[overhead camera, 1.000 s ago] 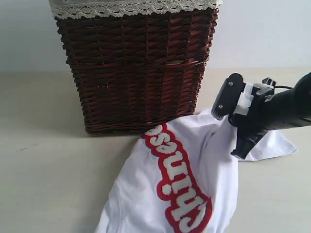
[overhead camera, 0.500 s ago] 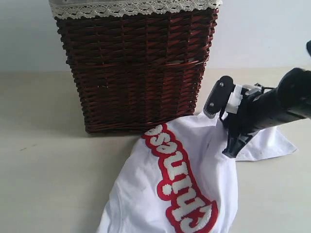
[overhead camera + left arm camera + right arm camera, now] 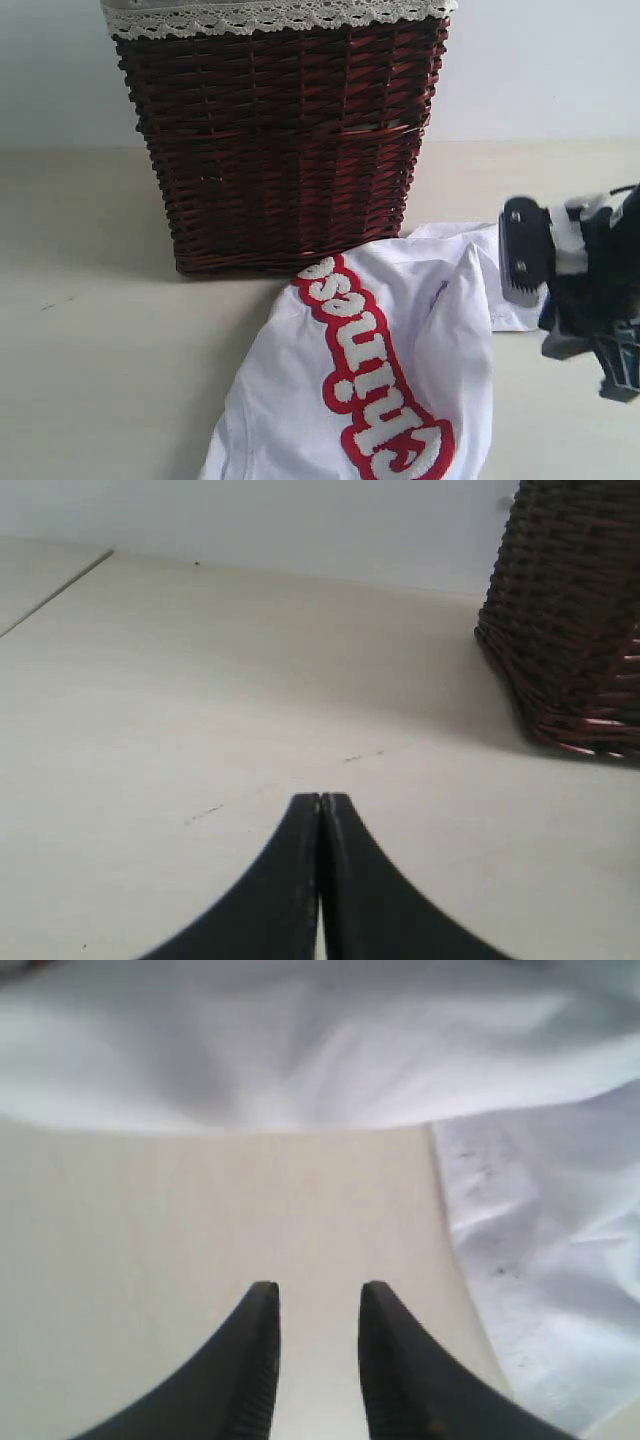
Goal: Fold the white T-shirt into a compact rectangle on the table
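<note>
The white T-shirt (image 3: 430, 300) lies crumpled on the table (image 3: 90, 330) in front of the basket, its red-outlined letters (image 3: 370, 370) facing up. One sleeve spreads towards the right arm (image 3: 590, 260), which hovers just right of the shirt. In the right wrist view my right gripper (image 3: 318, 1295) is open over bare table (image 3: 200, 1210), nothing between its fingers, with the shirt's fabric (image 3: 300, 1050) just beyond and beside it. My left gripper (image 3: 321, 798) is shut and empty over bare table (image 3: 150, 710), away from the shirt.
A tall dark wicker basket (image 3: 280, 140) with white lace trim stands behind the shirt, touching its far edge. It also shows in the left wrist view as the basket (image 3: 570, 610). A pale wall (image 3: 540, 60) runs behind the table.
The right gripper let go of the shirt's fabric, opened, and swung right, away from it. The raised fold still stands up in a peak. The left gripper stays shut.
</note>
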Tool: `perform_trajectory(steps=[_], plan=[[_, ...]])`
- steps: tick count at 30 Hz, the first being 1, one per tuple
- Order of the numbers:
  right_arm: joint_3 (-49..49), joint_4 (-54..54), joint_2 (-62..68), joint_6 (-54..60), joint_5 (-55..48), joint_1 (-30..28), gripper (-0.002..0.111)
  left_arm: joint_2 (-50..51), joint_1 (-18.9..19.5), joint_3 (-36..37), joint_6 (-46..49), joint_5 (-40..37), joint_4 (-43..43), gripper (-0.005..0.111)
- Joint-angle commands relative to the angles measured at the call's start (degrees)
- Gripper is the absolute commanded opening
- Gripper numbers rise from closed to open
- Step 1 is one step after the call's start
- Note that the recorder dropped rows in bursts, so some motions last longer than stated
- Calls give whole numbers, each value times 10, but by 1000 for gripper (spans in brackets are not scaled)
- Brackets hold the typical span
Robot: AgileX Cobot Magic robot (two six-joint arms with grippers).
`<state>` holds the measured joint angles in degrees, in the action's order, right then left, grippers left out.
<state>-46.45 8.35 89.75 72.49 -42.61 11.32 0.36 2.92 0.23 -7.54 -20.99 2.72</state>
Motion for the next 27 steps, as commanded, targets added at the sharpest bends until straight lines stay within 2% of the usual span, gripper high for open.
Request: perform_trajectory(steps=[1,3,6,17,20,24,27], plan=[[25,-12,58,154,105,-15,35,-4,-1,-2,-1,8,0,0],[26,-6,89,198,165,-15,45,-4,-1,-2,-1,8,0,0],[26,25,116,232,250,-15,52,-4,-1,-2,-1,8,0,0],[25,135,184,261,284,-15,50,-4,-1,-2,-1,8,0,0],[25,150,185,254,278,-15,35,-4,-1,-2,-1,8,0,0],[25,150,182,216,264,-15,2,-4,-1,-2,-1,8,0,0],[25,150,175,207,231,-15,0,-4,-1,-2,-1,8,0,0]])
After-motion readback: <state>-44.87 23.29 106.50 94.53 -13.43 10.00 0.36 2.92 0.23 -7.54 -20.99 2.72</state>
